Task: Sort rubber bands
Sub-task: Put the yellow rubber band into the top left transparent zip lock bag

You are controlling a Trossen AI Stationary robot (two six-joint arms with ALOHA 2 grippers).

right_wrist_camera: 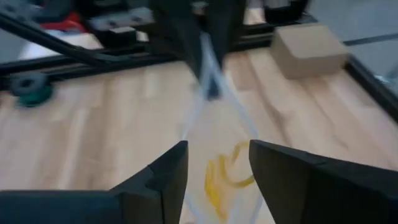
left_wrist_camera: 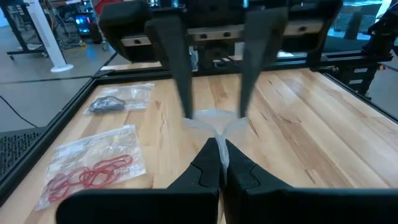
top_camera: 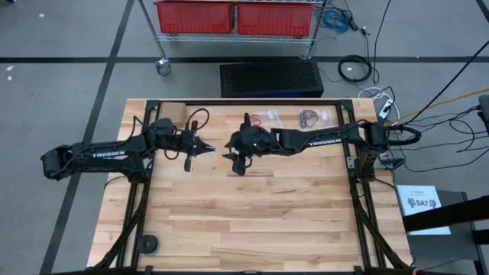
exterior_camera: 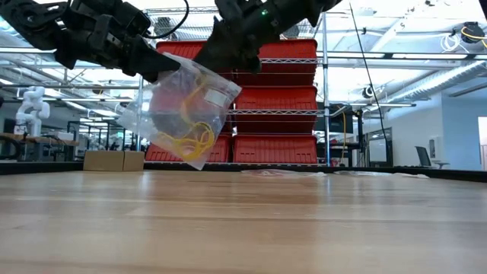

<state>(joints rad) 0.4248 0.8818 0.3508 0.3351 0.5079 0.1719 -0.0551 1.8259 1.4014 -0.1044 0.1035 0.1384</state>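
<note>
A clear plastic bag (exterior_camera: 190, 114) with tan-yellow rubber bands (exterior_camera: 194, 141) in its bottom hangs above the middle of the table, between my two grippers. My left gripper (left_wrist_camera: 218, 163) is shut on the bag's top edge. My right gripper (right_wrist_camera: 216, 167) comes from the table's right with its fingers apart at the bag's mouth (left_wrist_camera: 214, 119). The yellow bands (right_wrist_camera: 224, 174) show between those fingers. In the high view my left gripper (top_camera: 205, 147) and my right gripper (top_camera: 234, 153) stand close together. My left gripper pinches the bag's top edge (left_wrist_camera: 219, 138) between its two fingers, coming nearly level from the table's left. The bag hangs below the fingers, clear of the table. My right gripper's fingertips (left_wrist_camera: 186, 115) stand at the two lips of the mouth, which is spread between them. I cannot tell whether they are inside or outside the bag. The fingers slant down from the right.
Two more clear bags lie flat by the far edge, one with red bands (left_wrist_camera: 93, 171) (top_camera: 263, 118) and one with dark bands (left_wrist_camera: 115, 99) (top_camera: 309, 118). A dark roll (top_camera: 147, 243) sits at the near left corner. The near half of the wooden table (top_camera: 252, 221) is bare.
</note>
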